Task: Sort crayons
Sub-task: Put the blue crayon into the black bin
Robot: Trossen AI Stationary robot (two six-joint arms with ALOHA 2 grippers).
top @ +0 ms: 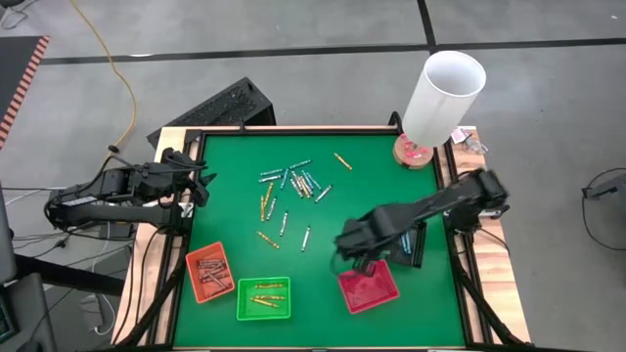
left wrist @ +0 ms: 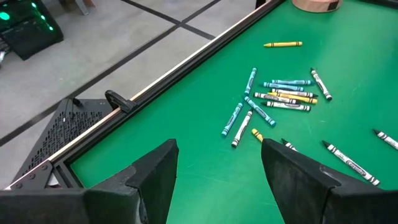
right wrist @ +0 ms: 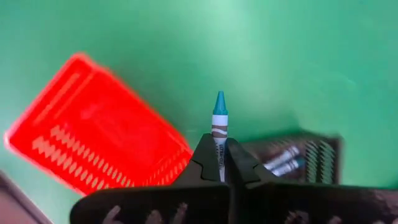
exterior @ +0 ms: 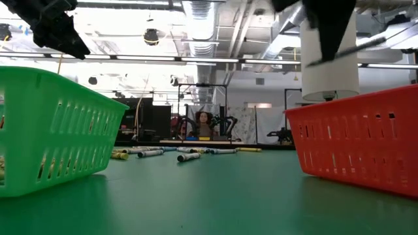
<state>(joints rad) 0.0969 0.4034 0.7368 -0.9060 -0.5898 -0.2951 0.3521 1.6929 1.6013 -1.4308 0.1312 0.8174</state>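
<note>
The flat table mat (top: 362,196) is deep green. On it, scattered paper-wrapped wax crayons (top: 293,186) show yellow-gold, light blue and silvery grey with dark bands. Near the front edge, slotted plastic trays run orange (top: 209,272), bright green (top: 263,298) and red (top: 369,289) from left to right; a black one (right wrist: 292,158) lies beside the red. The tall paper cylinder (top: 444,96) at far right is white on a pink-marked wooden base.

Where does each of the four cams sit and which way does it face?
High: overhead, straight down on the table; both arms show.
Low: tabletop level, looking between the green tray and red tray.
Left wrist: over the table's edge, facing the loose crayons past the open left gripper.
Right wrist: down at the red tray, right gripper shut on a blue crayon.
Shared: high and left wrist both show the crayon pile.
</note>
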